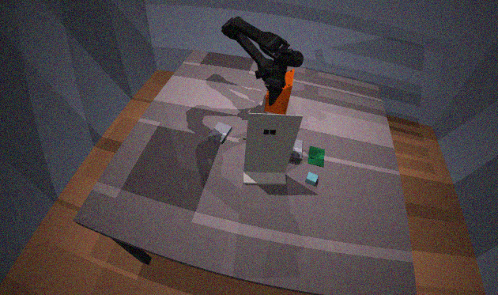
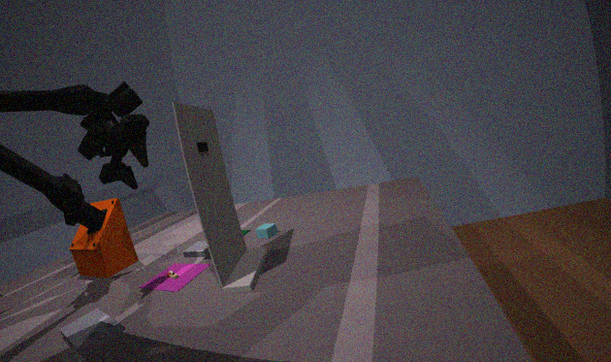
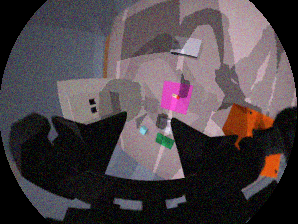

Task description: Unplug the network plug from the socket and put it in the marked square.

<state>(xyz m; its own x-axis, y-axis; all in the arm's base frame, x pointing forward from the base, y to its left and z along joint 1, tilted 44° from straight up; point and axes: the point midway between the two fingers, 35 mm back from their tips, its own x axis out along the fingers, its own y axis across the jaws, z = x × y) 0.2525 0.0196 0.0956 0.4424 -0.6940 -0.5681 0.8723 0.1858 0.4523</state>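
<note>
The small plug [image 2: 173, 274] [image 3: 175, 96], yellowish and white with a red spot, lies on the magenta square [image 2: 191, 270] [image 3: 172, 106], within its edges. The panel hides both in the top view. The pale upright panel [image 1: 269, 153] [image 2: 209, 198] [image 3: 70, 100] stands beside the square, with two dark openings; one opening [image 1: 266, 132] [image 2: 202, 147] [image 3: 92, 101] shows no plug in it. My gripper [image 1: 272, 103] [image 2: 142, 177] [image 3: 149, 117] is open and empty. It hangs high above the table on the arm's side of the panel, touching nothing.
An orange block [image 1: 282, 102] [image 2: 109, 251] [image 3: 237, 117] stands by the arm. A pale flat box [image 1: 223, 130] [image 2: 87, 323] [image 3: 190, 47] lies on one side. A second pale box [image 1: 299, 146] [image 2: 196, 248], a green block [image 1: 316, 156] [image 3: 165, 141] and a cyan block [image 1: 311, 178] [image 2: 267, 230] [image 3: 143, 130] lie on the other.
</note>
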